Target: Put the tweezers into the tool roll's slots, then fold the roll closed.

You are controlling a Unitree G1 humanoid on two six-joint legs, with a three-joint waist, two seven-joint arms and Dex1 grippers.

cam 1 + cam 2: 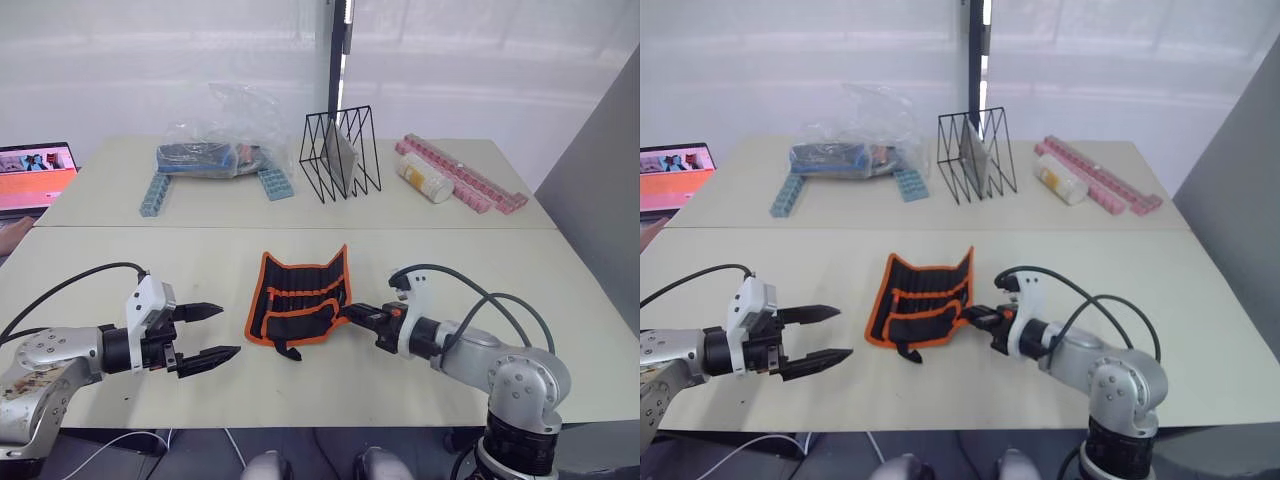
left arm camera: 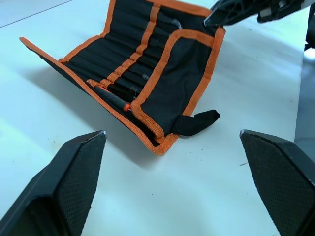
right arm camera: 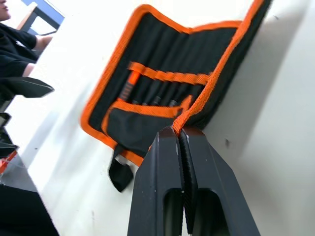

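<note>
The tool roll (image 1: 298, 300) lies open mid-table, black with orange edging; its near flap is folded up over the slots (image 2: 129, 73). Slim black tweezers (image 2: 123, 88) sit in those slots, their tips poking out under the orange stripe. My right gripper (image 3: 179, 132) is shut on the roll's orange right edge and lifts that edge a little off the table. My left gripper (image 1: 229, 331) hovers open to the left of the roll, a hand's width away, holding nothing. The short black strap (image 1: 288, 352) sticks out at the roll's near edge.
Across the back table stand a black wire rack (image 1: 340, 155), a plastic bag with blue toothed bars (image 1: 215, 160), pink bars (image 1: 460, 172) and a pale bottle (image 1: 425, 180). A laptop (image 1: 35, 175) sits far left. A person's dark sleeve (image 3: 15, 44) shows beyond the table.
</note>
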